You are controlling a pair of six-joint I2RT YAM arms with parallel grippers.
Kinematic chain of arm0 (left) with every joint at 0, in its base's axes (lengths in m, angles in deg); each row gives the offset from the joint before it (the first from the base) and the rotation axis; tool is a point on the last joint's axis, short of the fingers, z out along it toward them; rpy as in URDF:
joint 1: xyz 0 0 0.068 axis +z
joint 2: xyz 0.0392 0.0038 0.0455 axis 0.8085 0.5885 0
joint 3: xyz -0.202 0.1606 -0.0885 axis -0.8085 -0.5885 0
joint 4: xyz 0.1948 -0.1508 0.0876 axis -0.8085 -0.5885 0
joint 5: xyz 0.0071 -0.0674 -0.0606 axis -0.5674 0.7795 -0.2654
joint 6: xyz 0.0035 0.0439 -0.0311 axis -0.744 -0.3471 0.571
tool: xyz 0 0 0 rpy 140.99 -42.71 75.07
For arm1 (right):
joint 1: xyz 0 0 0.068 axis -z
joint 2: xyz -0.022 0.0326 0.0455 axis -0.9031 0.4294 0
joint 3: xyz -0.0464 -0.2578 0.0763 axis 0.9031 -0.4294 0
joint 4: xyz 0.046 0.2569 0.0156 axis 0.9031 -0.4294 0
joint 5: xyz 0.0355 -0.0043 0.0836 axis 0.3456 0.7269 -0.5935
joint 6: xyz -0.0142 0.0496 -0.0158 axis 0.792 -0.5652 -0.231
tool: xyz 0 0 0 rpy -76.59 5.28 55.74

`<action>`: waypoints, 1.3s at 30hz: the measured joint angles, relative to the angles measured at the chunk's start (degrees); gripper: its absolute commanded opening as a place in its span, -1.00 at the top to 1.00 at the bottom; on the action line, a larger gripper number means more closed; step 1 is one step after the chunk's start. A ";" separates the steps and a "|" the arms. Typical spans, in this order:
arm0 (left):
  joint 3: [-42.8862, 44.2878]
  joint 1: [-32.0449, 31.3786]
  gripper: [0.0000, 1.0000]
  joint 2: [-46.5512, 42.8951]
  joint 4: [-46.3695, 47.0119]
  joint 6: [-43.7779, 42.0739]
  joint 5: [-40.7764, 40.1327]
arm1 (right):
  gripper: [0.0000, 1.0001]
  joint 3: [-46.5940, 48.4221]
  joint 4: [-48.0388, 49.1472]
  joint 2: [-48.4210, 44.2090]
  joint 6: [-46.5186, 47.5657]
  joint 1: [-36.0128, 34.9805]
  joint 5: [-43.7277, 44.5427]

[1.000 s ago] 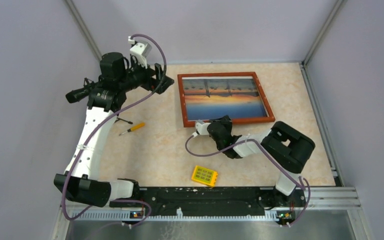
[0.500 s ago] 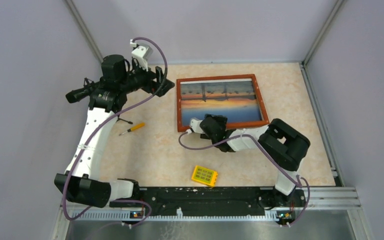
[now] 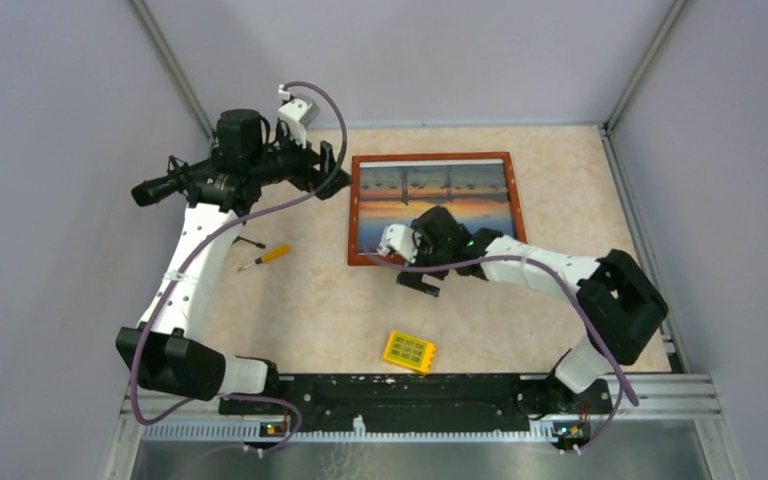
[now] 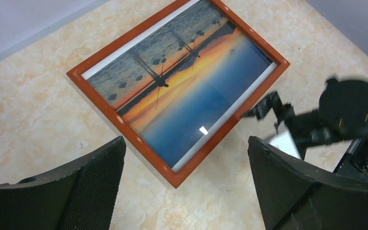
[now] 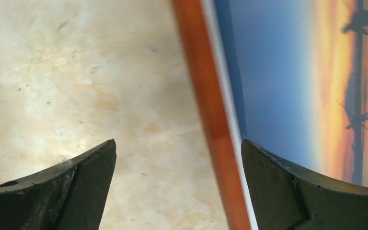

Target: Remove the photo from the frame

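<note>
Orange-sunset photo print (image 3: 440, 190) lies inside the reddish-brown rectangular wooden frame (image 3: 430, 158) on the tabletop (image 5: 52, 72). Right gripper (image 5: 178, 148), arm outstretched and low: jaws spread wide, frame border between them, grasping nothing. Left gripper (image 4: 187, 143), arm raised: jaws released, frame corner between them below.

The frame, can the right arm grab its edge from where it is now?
Probably yes. The right gripper is open, and the border of the frame runs between its fingers: one over the table, the other over the photo. Nothing else lies in the gap.
</note>
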 measured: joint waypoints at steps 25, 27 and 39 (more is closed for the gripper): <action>-13.44 -22.88 -0.97 16.79 -5.29 -19.15 -13.31 | -0.98 64.08 -8.15 42.69 -19.65 42.91 -31.41; -14.43 -22.99 -0.97 16.79 -5.29 -19.87 -13.03 | -0.98 71.23 -8.57 47.67 -20.55 42.86 -31.04; -20.35 -24.74 -0.98 20.20 -2.27 -21.09 -10.82 | -0.50 80.19 -5.40 58.23 -23.91 42.86 -26.45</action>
